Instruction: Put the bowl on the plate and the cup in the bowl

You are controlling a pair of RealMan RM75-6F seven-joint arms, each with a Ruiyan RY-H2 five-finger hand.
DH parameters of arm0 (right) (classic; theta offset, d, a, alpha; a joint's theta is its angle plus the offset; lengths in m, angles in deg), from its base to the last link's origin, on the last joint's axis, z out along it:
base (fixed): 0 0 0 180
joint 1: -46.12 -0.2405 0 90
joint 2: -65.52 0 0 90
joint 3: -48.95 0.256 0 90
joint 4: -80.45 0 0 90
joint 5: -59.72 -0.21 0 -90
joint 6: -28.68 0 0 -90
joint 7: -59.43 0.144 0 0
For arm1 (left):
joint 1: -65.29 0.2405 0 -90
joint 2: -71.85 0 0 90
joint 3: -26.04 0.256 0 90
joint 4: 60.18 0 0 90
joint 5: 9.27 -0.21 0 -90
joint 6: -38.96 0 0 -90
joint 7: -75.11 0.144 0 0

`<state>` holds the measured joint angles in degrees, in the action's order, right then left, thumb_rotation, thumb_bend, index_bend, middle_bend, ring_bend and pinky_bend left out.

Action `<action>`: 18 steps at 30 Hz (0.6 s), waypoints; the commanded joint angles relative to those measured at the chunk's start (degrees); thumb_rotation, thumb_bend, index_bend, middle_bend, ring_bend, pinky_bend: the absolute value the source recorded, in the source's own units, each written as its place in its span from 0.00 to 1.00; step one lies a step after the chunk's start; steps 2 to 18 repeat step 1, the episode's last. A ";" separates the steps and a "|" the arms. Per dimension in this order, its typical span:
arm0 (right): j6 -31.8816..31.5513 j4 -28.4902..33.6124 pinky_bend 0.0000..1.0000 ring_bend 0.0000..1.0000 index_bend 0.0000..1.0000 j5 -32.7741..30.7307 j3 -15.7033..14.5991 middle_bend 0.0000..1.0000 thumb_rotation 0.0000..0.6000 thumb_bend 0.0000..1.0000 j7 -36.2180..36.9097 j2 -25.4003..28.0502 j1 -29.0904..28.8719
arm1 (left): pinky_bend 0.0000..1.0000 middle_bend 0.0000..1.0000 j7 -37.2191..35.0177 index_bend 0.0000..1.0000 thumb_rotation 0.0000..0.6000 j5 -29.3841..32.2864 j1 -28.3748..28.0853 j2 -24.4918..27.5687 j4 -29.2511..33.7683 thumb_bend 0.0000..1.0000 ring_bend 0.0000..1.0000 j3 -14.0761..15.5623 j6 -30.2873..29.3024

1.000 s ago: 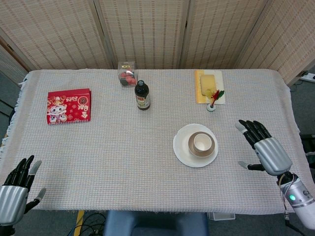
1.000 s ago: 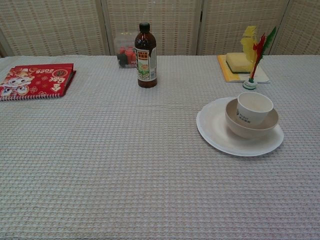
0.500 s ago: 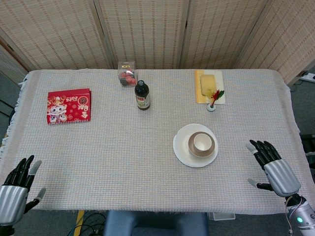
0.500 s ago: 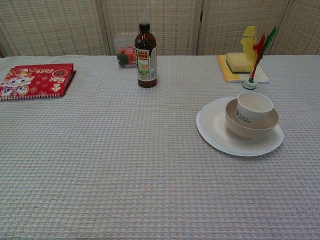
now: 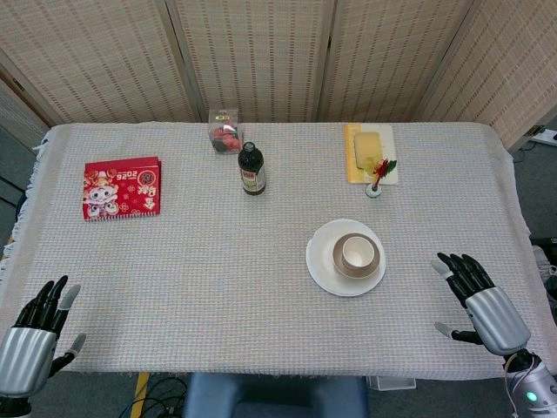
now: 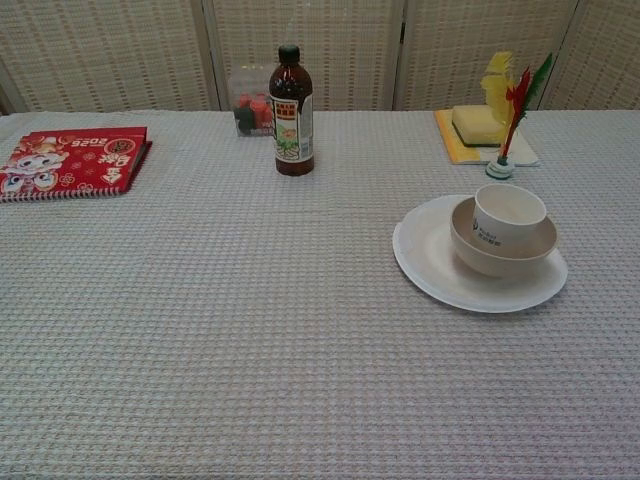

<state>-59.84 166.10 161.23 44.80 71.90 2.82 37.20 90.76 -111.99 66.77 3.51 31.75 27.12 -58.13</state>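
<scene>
Though the stack looks finished, with the cup (image 6: 509, 217) standing upright inside the bowl (image 6: 502, 250) and the bowl sitting on the plate (image 6: 437, 270) at the right of the counter (image 5: 218, 261), a few things could undo it. The bowl sits toward the right side of the plate rather than dead centre, so I judge that a knock to the counter or a tug on its woven cloth could slide it toward the rim. The right hand (image 5: 481, 299) hovers at the near right edge, fingers apart and holding nothing, well clear of the plate; a careless sweep leftward from there would be the likeliest cause of a tipped cup. The left hand (image 5: 30, 344) hangs at the near left corner, fingers also spread and empty, far from everything. The bottle (image 5: 251, 169) and the little flower ornament (image 5: 375, 183) stand farther back, and a long reach over them could topple either.
</scene>
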 commanded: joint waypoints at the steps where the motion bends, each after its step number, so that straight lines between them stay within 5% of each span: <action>1: -0.25 -0.20 0.00 0.00 0.00 -0.24 0.09 0.00 1.00 0.09 0.20 0.12 0.18 | 0.26 0.00 0.04 0.00 1.00 0.58 -0.55 -0.25 -0.05 0.31 0.00 -0.15 1.13; 18: -0.25 -0.20 0.00 0.00 0.00 -0.24 0.09 0.00 1.00 0.09 0.20 0.12 0.18 | 0.26 0.00 0.04 0.00 1.00 0.58 -0.55 -0.25 -0.05 0.31 0.00 -0.15 1.13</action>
